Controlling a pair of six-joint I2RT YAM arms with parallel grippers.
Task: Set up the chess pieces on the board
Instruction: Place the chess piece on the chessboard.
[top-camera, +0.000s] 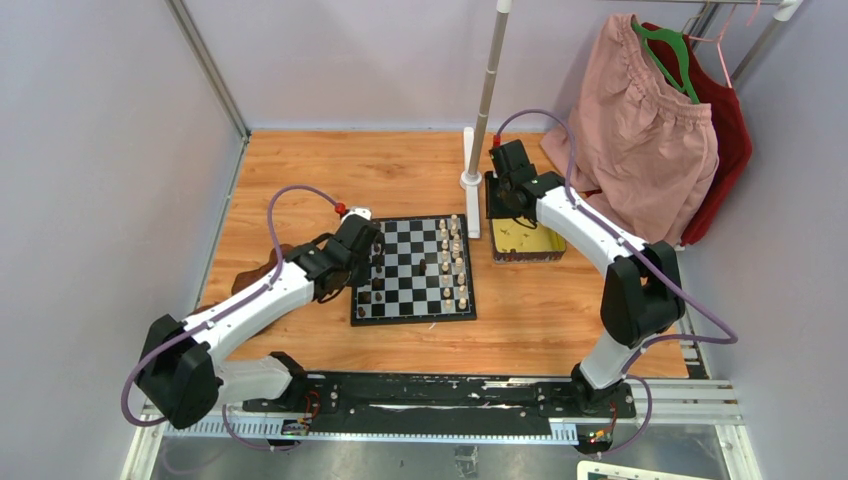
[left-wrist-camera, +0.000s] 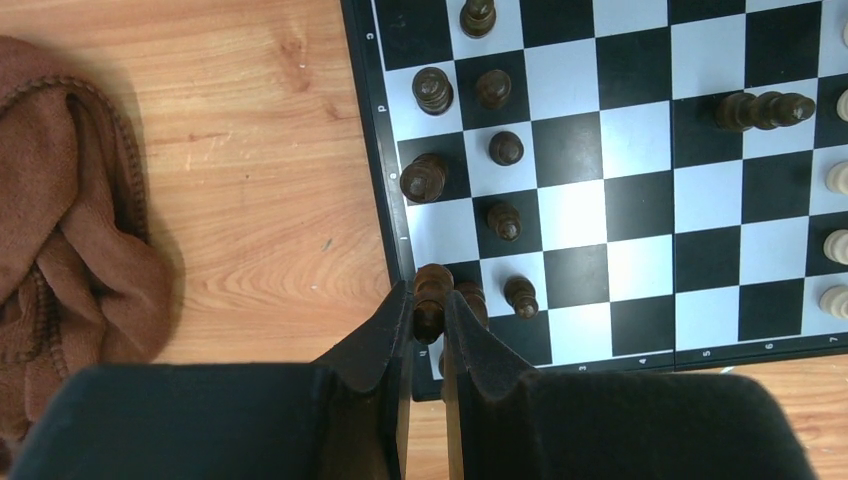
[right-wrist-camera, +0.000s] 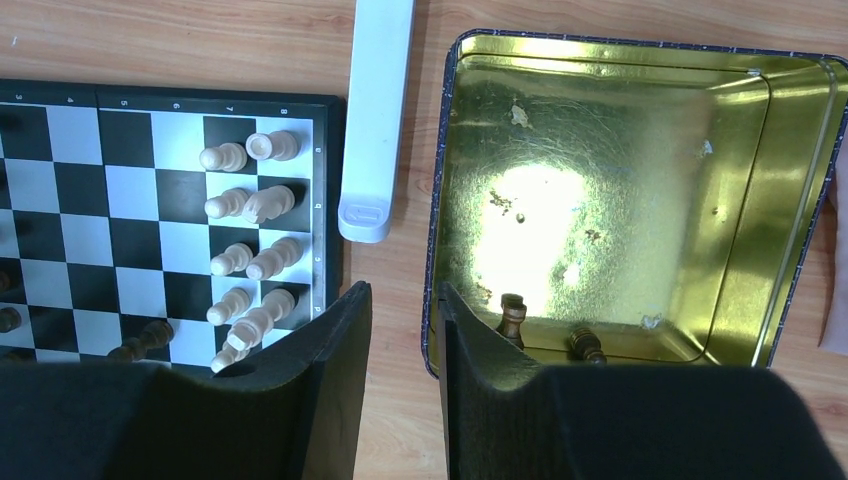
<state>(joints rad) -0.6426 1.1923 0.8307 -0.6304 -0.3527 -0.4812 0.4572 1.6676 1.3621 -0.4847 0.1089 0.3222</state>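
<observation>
The board (top-camera: 412, 319) lies mid-table, with dark chess pieces (left-wrist-camera: 505, 148) standing along its left side and cream ones (right-wrist-camera: 245, 205) along its right. My left gripper (left-wrist-camera: 428, 300) is shut on a dark piece (left-wrist-camera: 432, 285) over the board's left rim (left-wrist-camera: 380, 150), near a corner. One dark piece (left-wrist-camera: 765, 110) stands upright further in. My right gripper (right-wrist-camera: 400, 300) hangs open and holds nothing, above the wood between the board's edge (right-wrist-camera: 335, 180) and the gold tray (right-wrist-camera: 600, 200). Two dark pieces (right-wrist-camera: 512, 318) (right-wrist-camera: 586, 345) rest inside the tray at its near wall.
A brown cloth (left-wrist-camera: 70, 230) lies crumpled left of the board. A white pole foot (right-wrist-camera: 375, 110) stands between board and tray, its pole (top-camera: 488, 90) rising behind. Pink and red garments (top-camera: 640, 130) hang at the back right.
</observation>
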